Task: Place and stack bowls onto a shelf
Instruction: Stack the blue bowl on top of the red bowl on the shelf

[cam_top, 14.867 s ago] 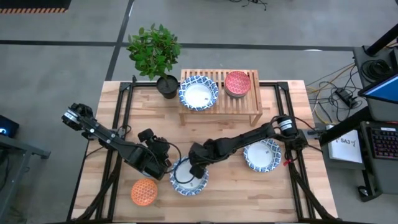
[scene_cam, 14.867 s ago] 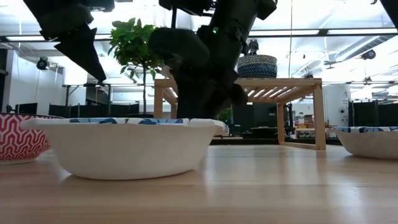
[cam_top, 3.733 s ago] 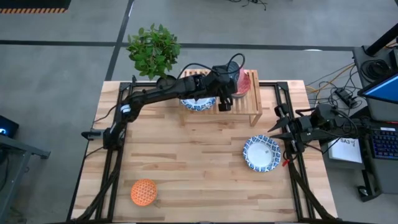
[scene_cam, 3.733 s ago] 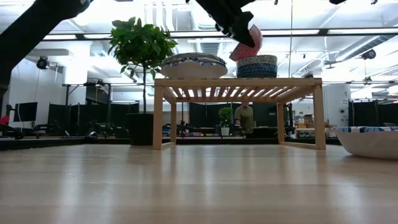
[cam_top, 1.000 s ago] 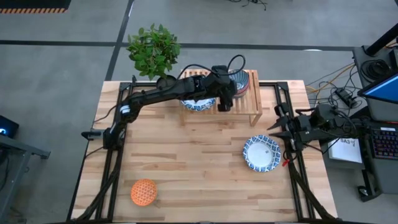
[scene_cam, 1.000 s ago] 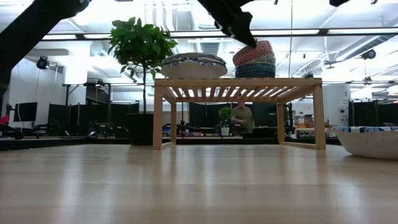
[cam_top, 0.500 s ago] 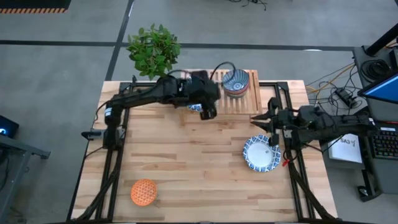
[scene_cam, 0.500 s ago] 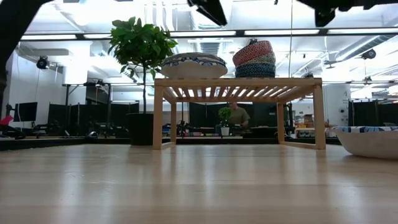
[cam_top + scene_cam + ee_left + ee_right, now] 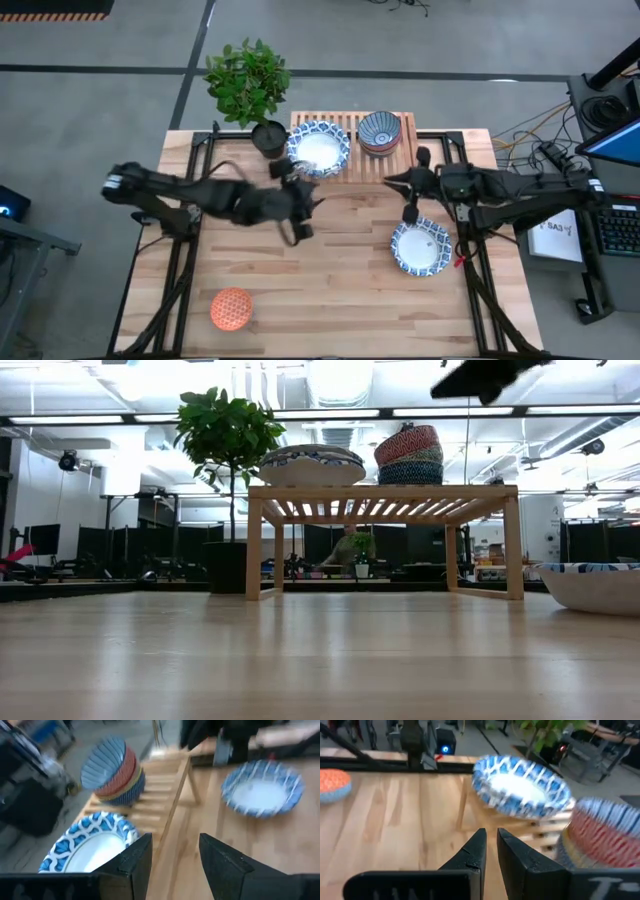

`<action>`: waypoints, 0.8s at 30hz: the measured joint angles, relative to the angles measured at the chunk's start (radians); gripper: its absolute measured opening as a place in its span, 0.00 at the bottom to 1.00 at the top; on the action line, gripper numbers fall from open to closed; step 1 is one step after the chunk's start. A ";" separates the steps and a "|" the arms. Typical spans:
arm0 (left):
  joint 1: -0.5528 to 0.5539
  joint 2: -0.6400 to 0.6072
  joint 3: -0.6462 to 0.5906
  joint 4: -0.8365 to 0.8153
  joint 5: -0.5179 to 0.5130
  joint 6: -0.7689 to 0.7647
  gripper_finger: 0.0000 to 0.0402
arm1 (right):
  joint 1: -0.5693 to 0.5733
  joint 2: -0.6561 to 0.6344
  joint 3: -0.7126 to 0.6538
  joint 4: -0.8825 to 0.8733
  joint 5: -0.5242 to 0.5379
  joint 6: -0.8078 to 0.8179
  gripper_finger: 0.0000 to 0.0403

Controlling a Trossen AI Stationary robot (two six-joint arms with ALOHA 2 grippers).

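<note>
on my overhead feed the shelf (image 9: 352,150) sits at the far edge of the table (image 9: 340,290), just beside the potted plant (image 9: 249,80). a wide blue-and-white bowl (image 9: 318,148) rests on its left half, and a stack of small bowls (image 9: 379,133) stands on its right half, a blue striped one on top, with red and teal ones under it in my table-level view. another wide blue-and-white bowl (image 9: 420,247) lies on the table near the right edge, well apart from the shelf, and an orange bowl (image 9: 231,309) sits alone at the near left corner.

my left gripper (image 9: 299,212) hangs over the middle of the table, in front of the shelf, its fingers (image 9: 135,857) spread and holding nothing. my right gripper (image 9: 405,195) hovers just in front of the shelf's right end, above the lone wide bowl's far side; its fingers (image 9: 475,851) are nearly together with a narrow gap, empty. a person (image 9: 345,550) shows in the room behind the shelf.
</note>
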 joint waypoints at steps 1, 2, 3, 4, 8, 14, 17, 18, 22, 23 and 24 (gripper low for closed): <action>-0.025 -0.028 -0.053 0.061 -0.027 -0.001 0.36 | -0.007 0.019 0.036 -0.032 0.000 -0.008 0.08; -0.046 -0.056 -0.102 0.112 -0.055 -0.001 0.36 | -0.014 0.041 0.072 -0.067 0.000 -0.009 0.08; -0.070 -0.079 -0.150 0.153 -0.086 -0.001 0.36 | -0.022 0.062 0.111 -0.097 0.000 -0.015 0.08; -0.090 -0.101 -0.195 0.192 -0.115 -0.002 0.36 | -0.029 0.083 0.151 -0.128 0.000 -0.020 0.08; -0.152 -0.189 -0.345 0.327 -0.216 0.002 0.36 | -0.058 0.162 0.311 -0.263 0.000 -0.045 0.08; -0.183 -0.283 -0.483 0.399 -0.264 -0.010 0.36 | -0.119 0.293 0.531 -0.455 0.000 -0.071 0.08; -0.183 -0.315 -0.517 0.398 -0.268 -0.028 0.36 | -0.153 0.353 0.627 -0.545 -0.001 -0.074 0.08; -0.183 -0.319 -0.523 0.395 -0.268 -0.033 0.36 | -0.164 0.371 0.654 -0.572 -0.001 -0.075 0.09; -0.183 -0.328 -0.536 0.397 -0.267 -0.045 0.36 | -0.206 0.452 0.760 -0.696 -0.002 -0.091 0.13; -0.183 -0.327 -0.538 0.400 -0.267 -0.046 0.36 | -0.216 0.471 0.784 -0.737 -0.003 -0.098 0.15; -0.183 -0.325 -0.541 0.399 -0.267 -0.046 0.36 | -0.224 0.489 0.807 -0.771 -0.003 -0.106 0.17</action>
